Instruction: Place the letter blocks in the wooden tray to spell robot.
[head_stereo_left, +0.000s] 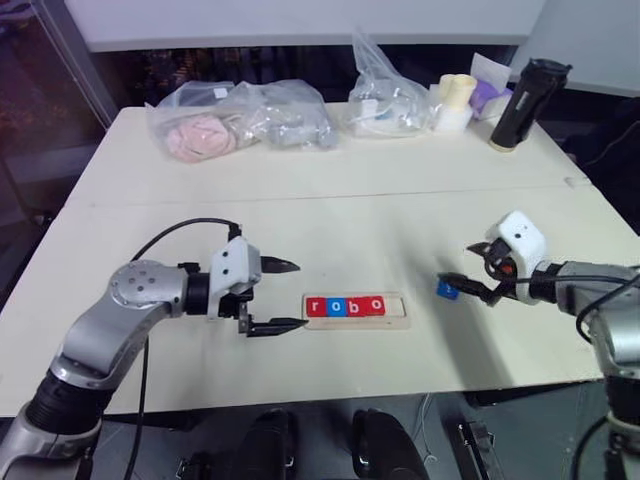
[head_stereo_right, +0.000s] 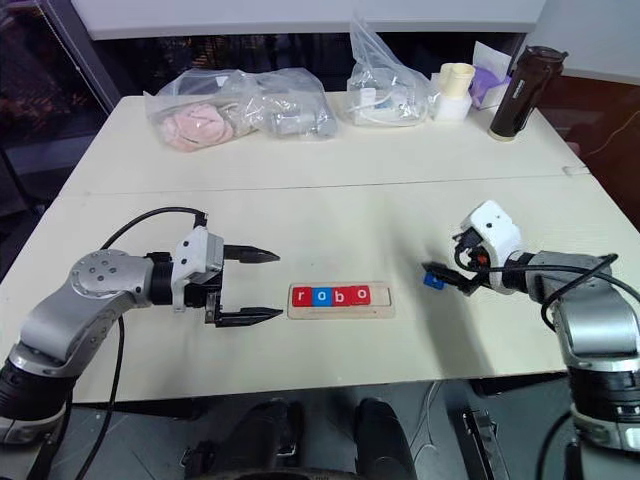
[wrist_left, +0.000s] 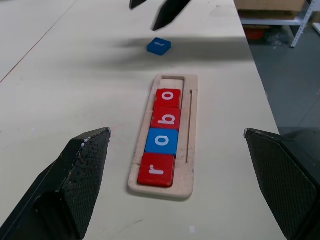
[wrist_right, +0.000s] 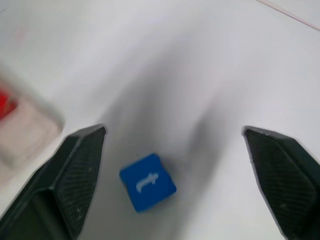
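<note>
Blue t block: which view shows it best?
Right wrist view: the small blue square t block lies close up on the table between the open jaws, letter readable. Left wrist view shows it farther off beyond the tray; both eye views show a small blue speck.

Bag (head_stereo_left: 205, 132) contents unclear; tray (wrist_right: 22, 132) blurred, cut off.
</note>
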